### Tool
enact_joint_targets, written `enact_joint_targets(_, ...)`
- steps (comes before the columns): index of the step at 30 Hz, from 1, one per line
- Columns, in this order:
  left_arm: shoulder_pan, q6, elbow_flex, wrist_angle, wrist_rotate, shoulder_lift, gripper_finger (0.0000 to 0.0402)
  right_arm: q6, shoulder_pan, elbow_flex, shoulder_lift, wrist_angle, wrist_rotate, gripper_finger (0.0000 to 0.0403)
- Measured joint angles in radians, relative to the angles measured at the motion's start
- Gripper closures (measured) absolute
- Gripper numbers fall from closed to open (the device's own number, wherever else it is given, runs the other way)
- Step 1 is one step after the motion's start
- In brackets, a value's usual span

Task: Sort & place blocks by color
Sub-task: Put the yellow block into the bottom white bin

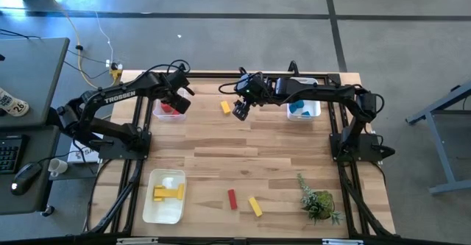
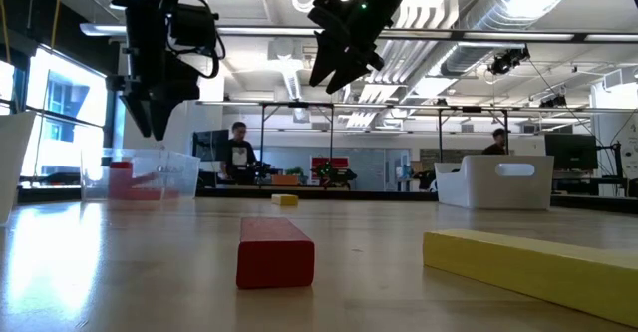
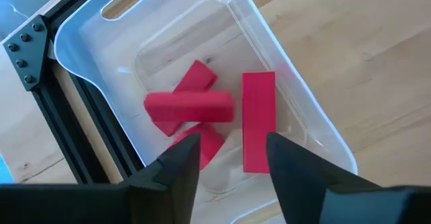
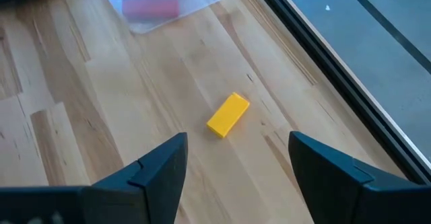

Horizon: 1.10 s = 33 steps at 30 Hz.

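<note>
In the upper left of the high view, the left gripper [image 1: 179, 98] is hanging over the red bin [image 1: 160, 113] with its jaws released, and the red blocks [image 3: 202, 113] are lying inside. The right gripper [image 1: 241, 109], jaws spread and empty, is hovering beside 1 yellow block [image 1: 225, 107]. I judge the next move is lowering onto it and closing.

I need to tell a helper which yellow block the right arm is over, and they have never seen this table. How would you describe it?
Start at the clear bin holding red blocks at the table's far left, then look right along the far edge. A short yellow block lies alone on bare wood, just left of the open right end effector. Unlike the other yellow blocks, it sits far from the plant and outside any bin.
</note>
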Motion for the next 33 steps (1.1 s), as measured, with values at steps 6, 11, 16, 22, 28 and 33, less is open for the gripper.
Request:
enact_joint_targets(6,0.0,0.035,0.013,0.001,-0.024,0.0,0.022,0.025,0.0,0.0,0.0,0.0,-0.006,0.0159)
enact_joint_targets(11,0.0,0.053,0.079,0.009,-0.01,0.0,0.0219,0.035,0.0,0.0,0.0,0.0,-0.001,0.0159)
enact_joint_targets(16,0.0,0.053,0.162,0.015,0.056,0.0,0.0222,0.159,-0.005,0.0,0.0,0.021,0.007,0.0159)
enact_joint_targets(22,-0.015,0.053,0.25,0.014,0.186,-0.009,0.0222,0.221,-0.03,0.0,0.0,0.195,0.011,0.0159)
enact_joint_targets(28,-0.039,0.079,0.304,0.012,0.221,-0.078,0.0222,0.23,-0.072,0.0,0.0,0.365,0.011,0.0159)
enact_joint_targets(33,-0.044,0.076,0.324,0.017,0.221,-0.153,0.0222,0.228,-0.101,0.0,0.0,0.487,0.011,0.0159)
